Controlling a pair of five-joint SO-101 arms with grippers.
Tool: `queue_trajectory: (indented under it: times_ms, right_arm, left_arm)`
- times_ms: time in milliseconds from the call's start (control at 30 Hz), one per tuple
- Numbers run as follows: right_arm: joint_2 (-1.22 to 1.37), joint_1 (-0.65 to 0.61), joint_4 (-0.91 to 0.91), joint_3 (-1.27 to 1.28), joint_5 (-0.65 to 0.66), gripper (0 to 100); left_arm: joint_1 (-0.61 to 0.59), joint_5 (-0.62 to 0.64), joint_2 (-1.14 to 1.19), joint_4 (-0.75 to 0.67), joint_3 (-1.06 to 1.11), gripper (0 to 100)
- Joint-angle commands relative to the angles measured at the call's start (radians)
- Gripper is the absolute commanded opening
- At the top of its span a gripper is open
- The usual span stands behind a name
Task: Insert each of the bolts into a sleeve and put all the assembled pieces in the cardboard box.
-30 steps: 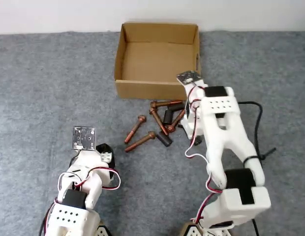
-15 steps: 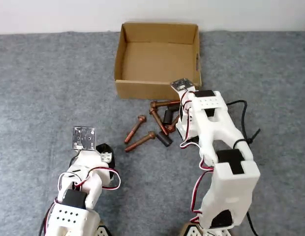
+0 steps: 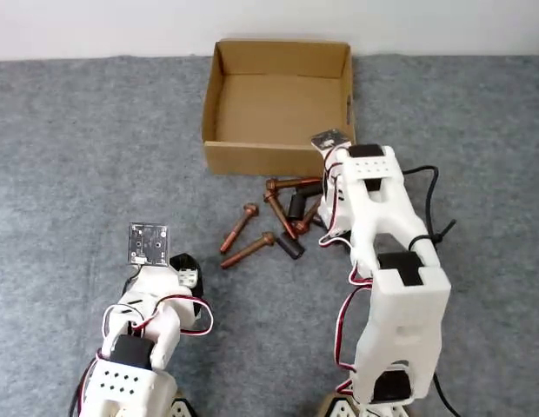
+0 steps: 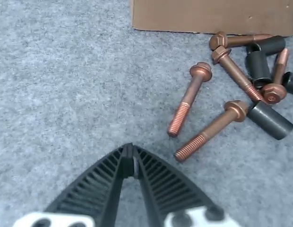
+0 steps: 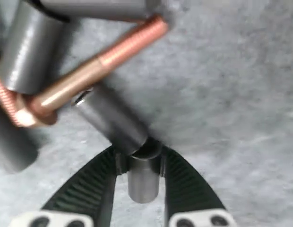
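Note:
Several copper bolts (image 3: 249, 249) and dark sleeves (image 3: 290, 248) lie in a loose pile on the grey carpet, just in front of the cardboard box (image 3: 278, 158). My right arm (image 3: 367, 187) hangs over the pile's right side. My right gripper (image 5: 139, 152) is shut on a grey sleeve (image 5: 142, 182). A second dark sleeve (image 5: 111, 120) lies slanted at the tips, under a bolt (image 5: 94, 64). My left gripper (image 4: 132, 161) is shut and holds nothing, low over the carpet short of two separate bolts (image 4: 186, 99) (image 4: 212, 130).
The box (image 4: 212, 14) is open at the top, with nothing inside in the high view. My left arm (image 3: 152, 308) stays at the near left. Bare carpet lies left of the pile and around the box.
The right arm came down at the pile and closed its gripper on a sleeve. The left arm and the loose bolts have not moved.

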Motion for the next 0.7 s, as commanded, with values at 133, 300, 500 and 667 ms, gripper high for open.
queue_trajectory:
  times_ms: [133, 300, 500, 667]
  right_arm:
    - [-0.139, -0.038, 0.180, -0.035, 0.008, 0.9]
    - [-0.278, -0.033, 0.300, -0.034, 0.008, 0.9]
    - [-0.470, -0.019, 0.453, -0.029, 0.008, 0.9]
    - [-0.668, 0.053, 0.456, 0.081, 0.008, 0.9]
  left_arm:
    - [0.006, 0.006, -0.011, 0.005, -0.022, 1]
    - [0.006, 0.006, -0.011, 0.005, -0.022, 1]
    - [0.048, 0.002, -0.011, 0.002, -0.022, 1]
    - [0.138, 0.000, -0.011, 0.003, -0.022, 1]
